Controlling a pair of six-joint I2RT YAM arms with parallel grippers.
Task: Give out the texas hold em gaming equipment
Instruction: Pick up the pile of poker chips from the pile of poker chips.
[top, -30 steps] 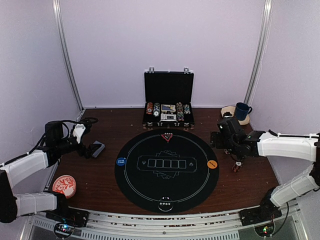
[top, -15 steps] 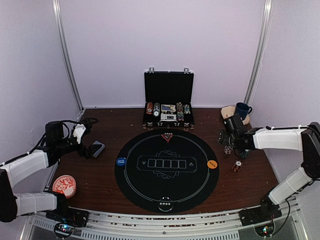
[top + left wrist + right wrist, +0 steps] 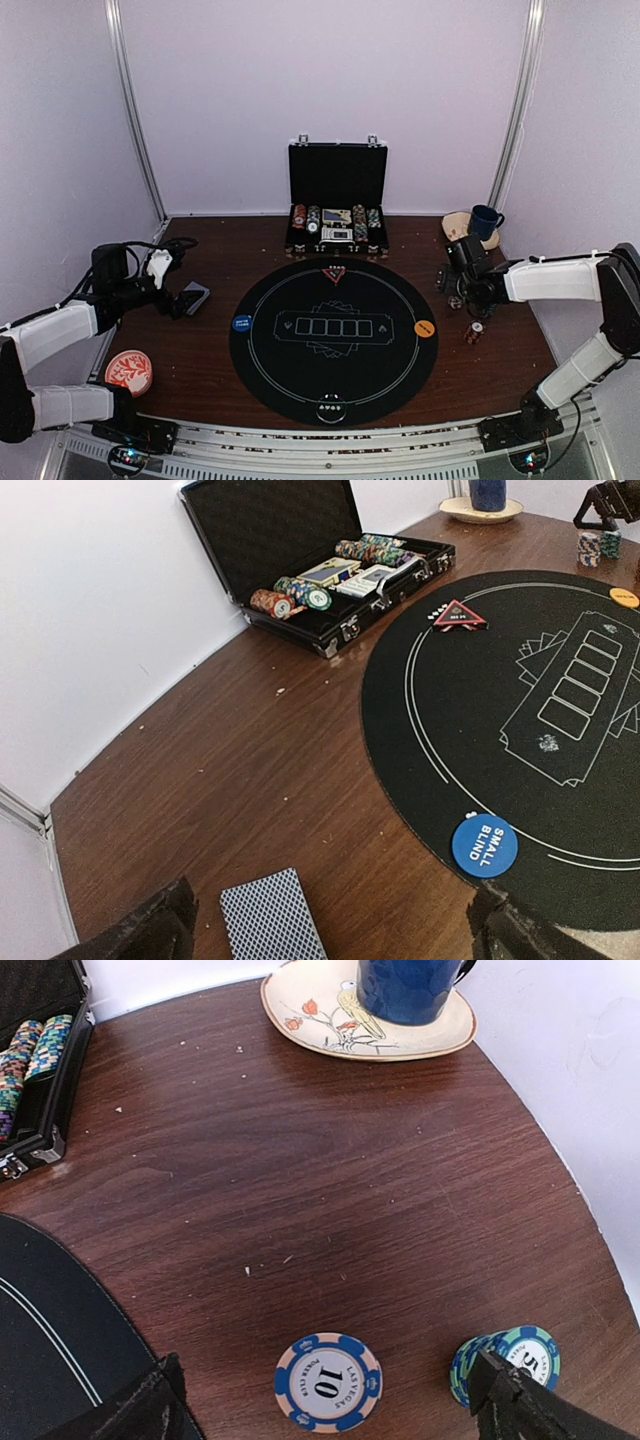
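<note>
My left gripper [image 3: 176,298] [image 3: 330,932] hovers open well above the grey-blue-backed deck of cards [image 3: 196,297] [image 3: 272,917] on the wood, left of the black round mat [image 3: 300,375]. On the mat lie a blue small-blind disc [image 3: 241,323] [image 3: 484,845], an orange disc [image 3: 424,328], a dark disc [image 3: 331,410] and a red triangle marker [image 3: 333,274] [image 3: 459,615]. My right gripper [image 3: 457,290] [image 3: 320,1408] is open low over a stack of blue-and-peach chips [image 3: 328,1381]. A teal-and-blue chip stack [image 3: 505,1360] stands by its right finger. Another small stack [image 3: 475,332] sits nearer.
An open black briefcase [image 3: 337,205] with chip rows stands at the back centre. A blue mug on a painted saucer [image 3: 482,225] [image 3: 370,1020] is at the back right. A red-and-white round dish [image 3: 129,370] lies front left, by the table edge.
The right arm has moved a little to the right and lowered over the chips. The left arm has stayed over the deck.
</note>
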